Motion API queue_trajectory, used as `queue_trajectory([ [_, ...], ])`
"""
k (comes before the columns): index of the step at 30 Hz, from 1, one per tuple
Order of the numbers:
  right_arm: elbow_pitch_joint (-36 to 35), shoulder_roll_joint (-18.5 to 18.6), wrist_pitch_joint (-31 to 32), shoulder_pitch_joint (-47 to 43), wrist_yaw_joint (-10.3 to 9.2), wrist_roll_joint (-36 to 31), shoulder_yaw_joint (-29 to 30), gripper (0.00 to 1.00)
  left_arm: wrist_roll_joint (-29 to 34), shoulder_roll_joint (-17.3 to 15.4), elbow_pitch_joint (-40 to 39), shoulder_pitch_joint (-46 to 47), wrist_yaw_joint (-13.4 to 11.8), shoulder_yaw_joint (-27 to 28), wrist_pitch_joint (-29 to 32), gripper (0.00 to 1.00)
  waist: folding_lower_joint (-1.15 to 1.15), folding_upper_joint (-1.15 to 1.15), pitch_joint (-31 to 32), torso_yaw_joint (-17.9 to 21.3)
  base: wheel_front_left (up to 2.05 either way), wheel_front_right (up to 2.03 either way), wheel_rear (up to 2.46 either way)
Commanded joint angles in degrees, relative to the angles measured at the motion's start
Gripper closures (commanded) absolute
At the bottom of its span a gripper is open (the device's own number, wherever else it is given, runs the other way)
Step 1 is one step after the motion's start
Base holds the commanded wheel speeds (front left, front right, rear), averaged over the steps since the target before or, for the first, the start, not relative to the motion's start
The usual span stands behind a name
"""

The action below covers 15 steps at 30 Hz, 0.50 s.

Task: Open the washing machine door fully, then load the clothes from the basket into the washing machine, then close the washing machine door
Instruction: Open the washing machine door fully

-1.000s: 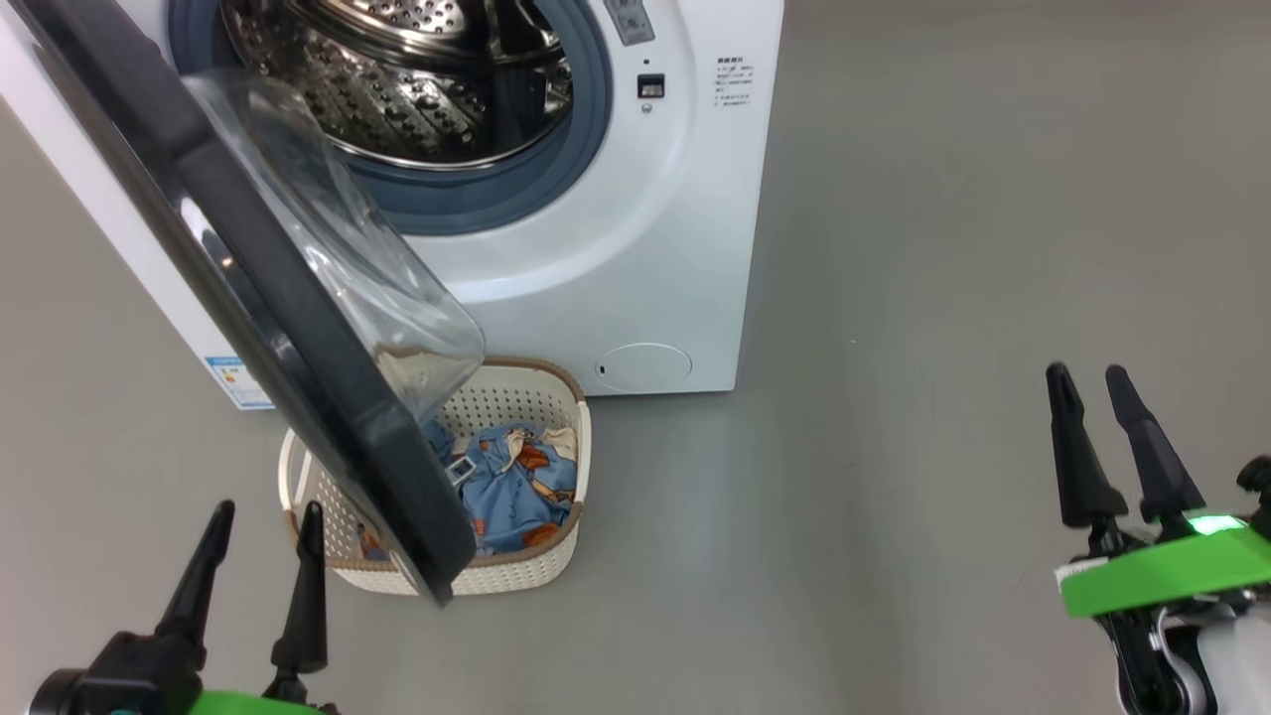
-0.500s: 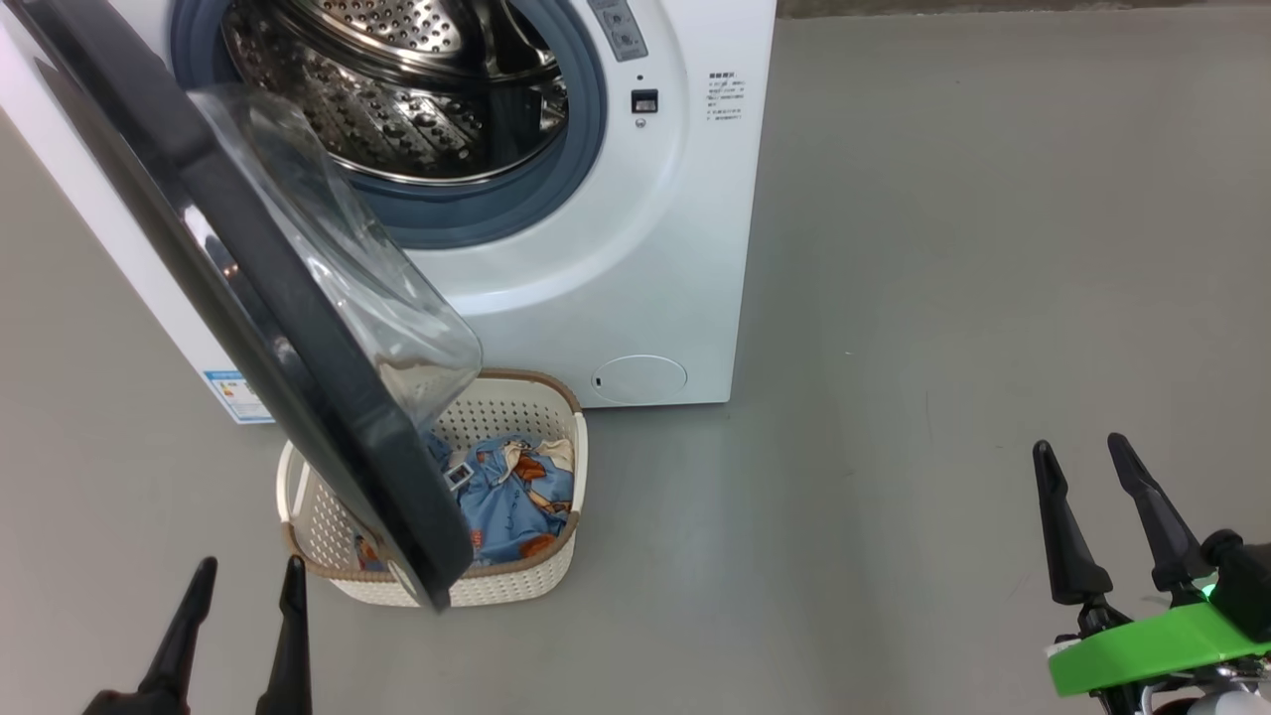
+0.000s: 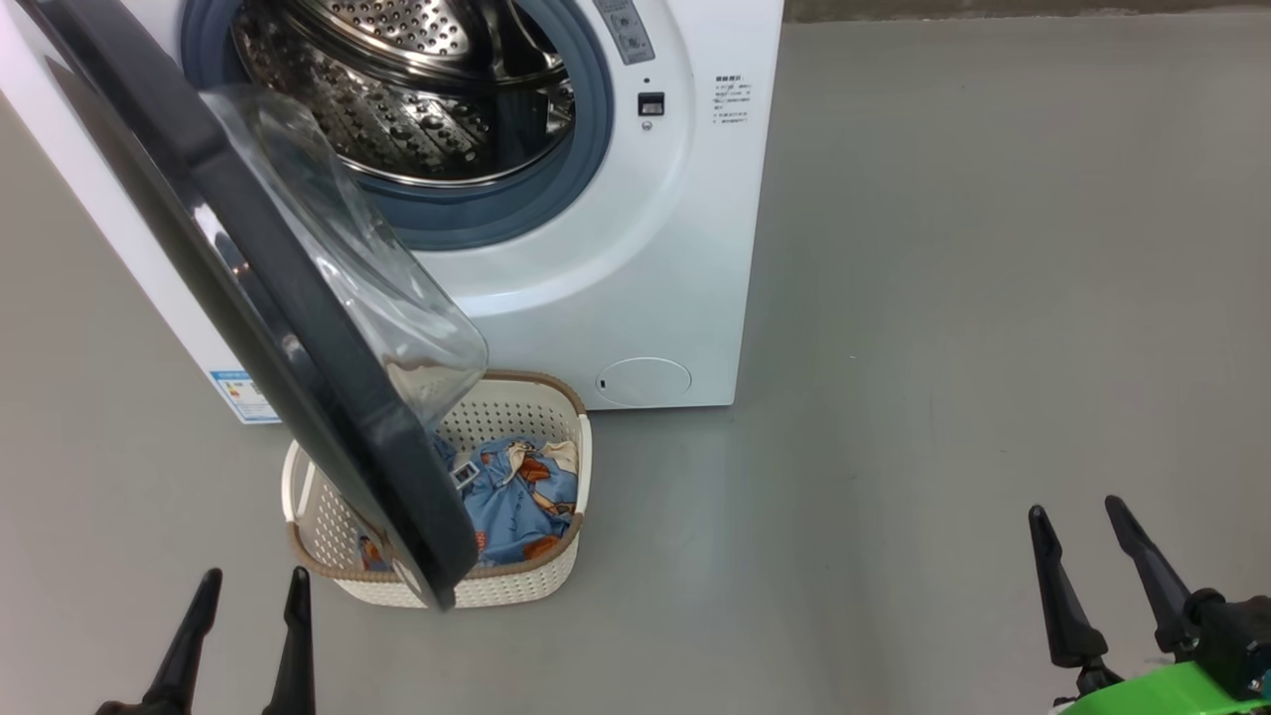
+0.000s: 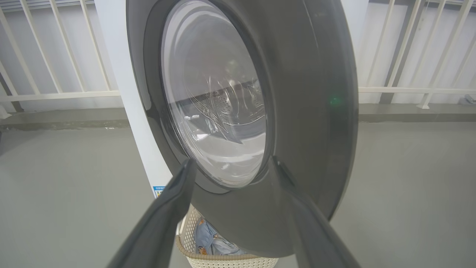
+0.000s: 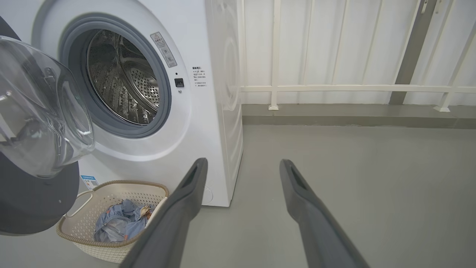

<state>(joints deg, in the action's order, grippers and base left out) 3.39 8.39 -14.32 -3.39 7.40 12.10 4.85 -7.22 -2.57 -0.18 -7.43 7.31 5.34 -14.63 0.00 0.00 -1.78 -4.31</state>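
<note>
The white washing machine (image 3: 635, 268) stands with its steel drum (image 3: 417, 89) exposed. Its black door (image 3: 298, 328) hangs partly open, swung out over the cream basket (image 3: 536, 581) on the floor in front. Light-blue clothes (image 3: 516, 506) with orange figures lie inside the basket, partly hidden by the door. My left gripper (image 3: 250, 584) is open at the lower left, short of the door's outer face (image 4: 308, 93). My right gripper (image 3: 1077, 516) is open at the lower right over bare floor, well right of the machine (image 5: 208, 93). The basket (image 5: 111, 245) and clothes (image 5: 119, 221) lie to its left.
Grey floor (image 3: 943, 298) spreads to the right of the machine. A white railing (image 5: 334, 88) and pale wall run behind it, with a raised kerb (image 5: 353, 115) at their foot.
Both grippers have dropped lower in the head view, the right one most. The whole picture has shifted slightly, so the camera moved. Door, basket and clothes stay put.
</note>
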Motion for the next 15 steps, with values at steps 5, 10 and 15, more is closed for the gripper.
queue_trajectory([
  [5,-1.47,0.1,-0.68,0.29,0.09,-0.47,-1.23,0.0,-0.6,-0.33,-1.49,0.29,-0.65,1.56,-0.37,0.0,0.0,0.0,-0.22,0.21,0.0,0.0,0.0],
  [10,-1.24,-0.01,-0.68,1.1,0.09,-1.22,-1.16,0.0,-0.74,-0.32,-1.02,0.72,-0.82,1.36,-0.37,0.0,0.0,0.0,-0.62,0.15,0.0,0.0,0.0],
  [15,-0.58,0.03,-0.68,2.43,0.09,-2.02,-1.28,0.0,-0.31,-0.32,-0.53,1.77,-0.7,1.19,-0.37,0.0,0.0,0.0,-1.09,-0.06,0.0,0.0,0.0],
])
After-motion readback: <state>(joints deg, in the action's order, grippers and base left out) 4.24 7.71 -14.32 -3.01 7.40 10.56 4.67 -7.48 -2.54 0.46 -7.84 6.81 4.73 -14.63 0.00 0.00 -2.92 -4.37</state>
